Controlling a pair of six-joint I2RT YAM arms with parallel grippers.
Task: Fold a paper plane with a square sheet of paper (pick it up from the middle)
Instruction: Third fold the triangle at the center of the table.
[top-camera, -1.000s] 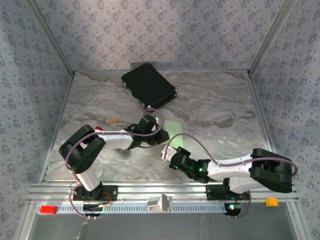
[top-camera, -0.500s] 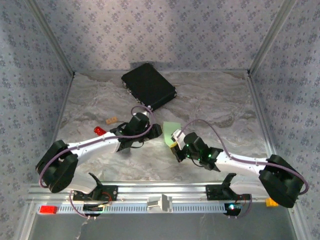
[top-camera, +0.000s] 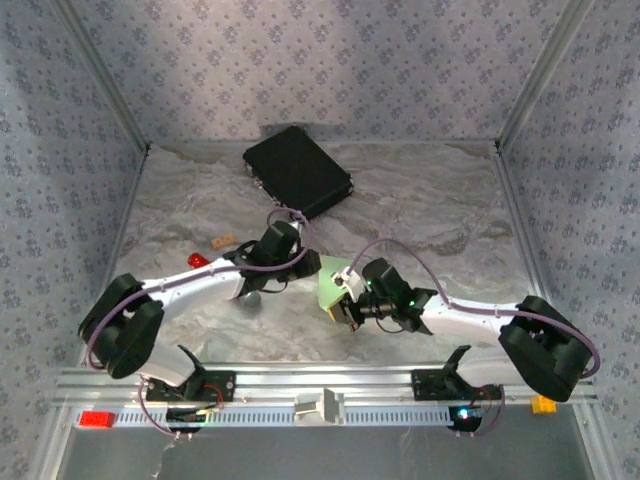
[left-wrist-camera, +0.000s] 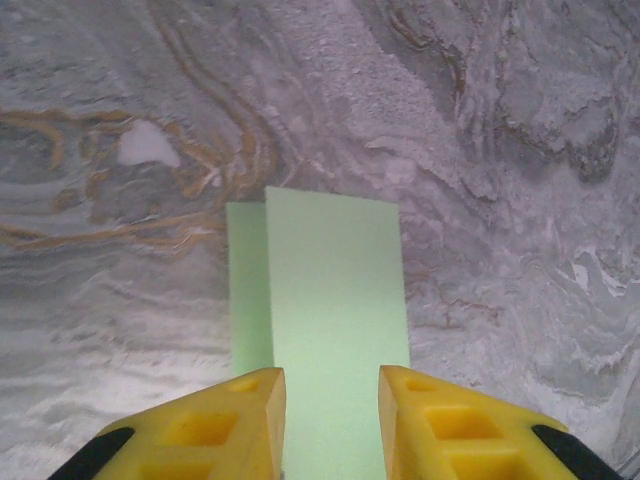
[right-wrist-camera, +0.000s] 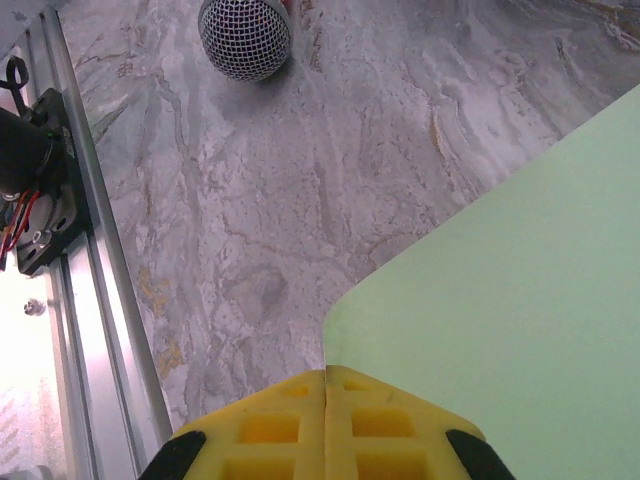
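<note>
The right pincer (right-wrist-camera: 325, 378) is clamped shut. The square sheet of paper (right-wrist-camera: 520, 300) runs out from its closed tips, so we judge it pinched there by a rounded corner and lifted off the bench (right-wrist-camera: 250, 250). The left pincer (left-wrist-camera: 331, 380) stands partly open with nothing in it. Under it the light-green sheet shows two offset layers, in line with the gap between its fingers (left-wrist-camera: 240, 420).

From above, the paper sits near the middle of the bench between the two pincers, nearer than the black case (top-camera: 297, 172). The mesh-headed tool (right-wrist-camera: 245, 40) lies to its left.

We expect the sheet to be very light, limp and quick to crease, and it may slide on the hard pads. A corner hold lets it droop and swivel. We would rather pinch both layers flat, midway along an edge beside the fold.
</note>
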